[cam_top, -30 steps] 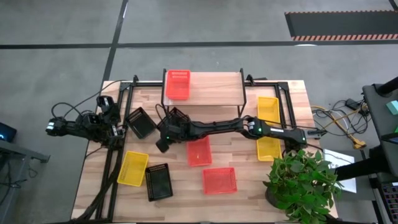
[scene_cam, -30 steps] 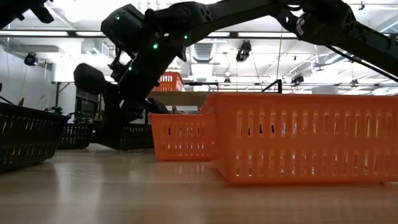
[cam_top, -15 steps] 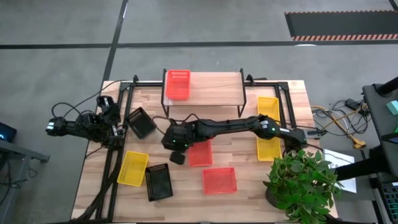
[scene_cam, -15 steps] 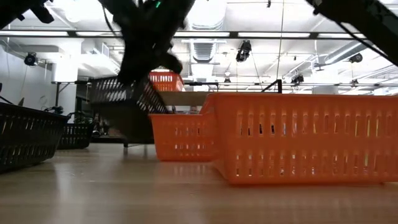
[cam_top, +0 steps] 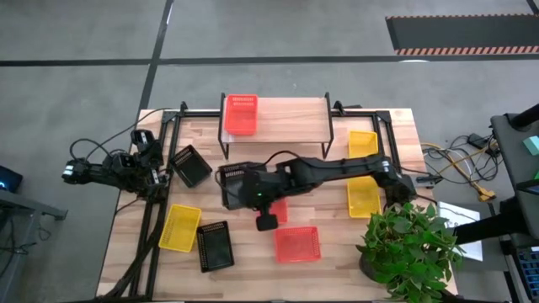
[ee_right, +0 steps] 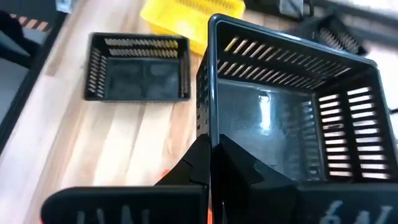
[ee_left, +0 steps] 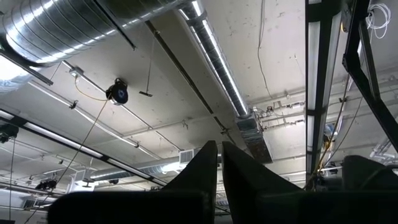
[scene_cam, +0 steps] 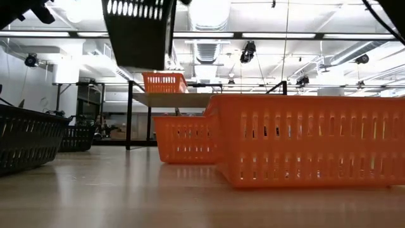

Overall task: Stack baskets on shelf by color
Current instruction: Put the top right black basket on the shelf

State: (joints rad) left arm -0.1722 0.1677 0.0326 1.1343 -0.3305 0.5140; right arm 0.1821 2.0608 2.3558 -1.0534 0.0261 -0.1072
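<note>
My right gripper [cam_top: 255,199] is over the table's middle, shut on a black basket [cam_top: 238,186] that hangs high above the wood in the low view [scene_cam: 139,31]. One red-orange basket [cam_top: 241,114] rests by its base on the left end of the shelf [cam_top: 290,122]. On the table lie two black baskets [cam_top: 190,165] [cam_top: 214,245], three yellow ones [cam_top: 179,227] [cam_top: 363,145] [cam_top: 362,200] and two red-orange ones [cam_top: 296,244] [cam_top: 274,210], one of them partly under the arm. My left gripper [ee_left: 218,163] is shut at the table's left edge and points at the ceiling. My right gripper pinches one side wall of the black basket at its rim [ee_right: 209,134], one finger [ee_right: 239,165] inside the basket and one [ee_right: 189,167] outside. The basket is lifted clear of the table and tilted, its open side toward the wrist camera.
A potted plant [cam_top: 411,244] stands at the table's near right corner. Black frame rails [cam_top: 156,202] run along the left side and behind the shelf. Bare wood shows in front of the shelf and on the shelf's middle and right parts.
My right gripper has risen from table height in front of the shelf and drawn toward the near edge, turning as it went. The black basket has gone up with it, from standing on the wood to hanging clear, high above the table.
</note>
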